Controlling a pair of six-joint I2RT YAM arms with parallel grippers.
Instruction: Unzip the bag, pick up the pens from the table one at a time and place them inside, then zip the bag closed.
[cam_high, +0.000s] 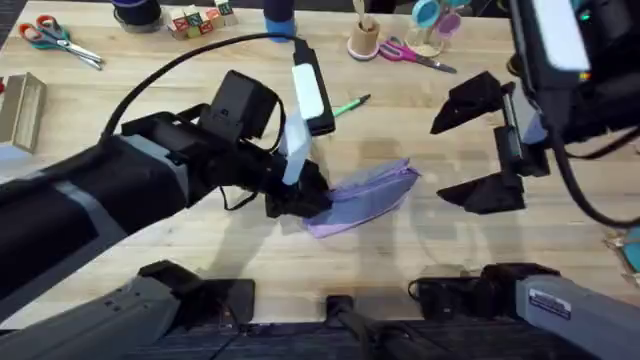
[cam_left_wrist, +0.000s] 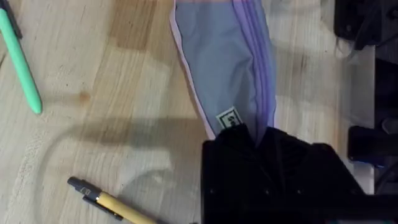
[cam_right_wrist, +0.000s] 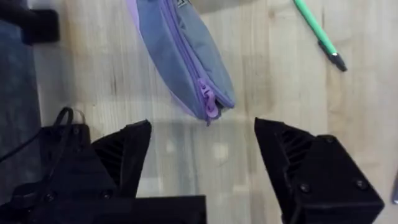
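The lavender bag (cam_high: 370, 192) lies mid-table with its zipper shut. My left gripper (cam_high: 300, 197) reaches across and is shut on the bag's (cam_left_wrist: 224, 68) labelled end, black fingers (cam_left_wrist: 249, 149) closed over the fabric. My right gripper (cam_high: 478, 146) hovers open just right of the bag. In the right wrist view the zipper pull (cam_right_wrist: 209, 104) lies at the bag's (cam_right_wrist: 180, 50) near end, just ahead of that gripper (cam_right_wrist: 202, 146). The green pen (cam_high: 351, 104) lies on the table (cam_high: 200, 250) behind the bag. The yellow pen (cam_left_wrist: 118, 208) lies near the left gripper, apart from the green pen (cam_left_wrist: 22, 62).
Along the far edge are orange-handled scissors (cam_high: 58, 40), toy blocks (cam_high: 196, 20), a wooden cup (cam_high: 365, 40) and pink scissors (cam_high: 415, 55). A metal tray (cam_high: 20, 105) sits at the left edge. Bare wood lies in front of the bag.
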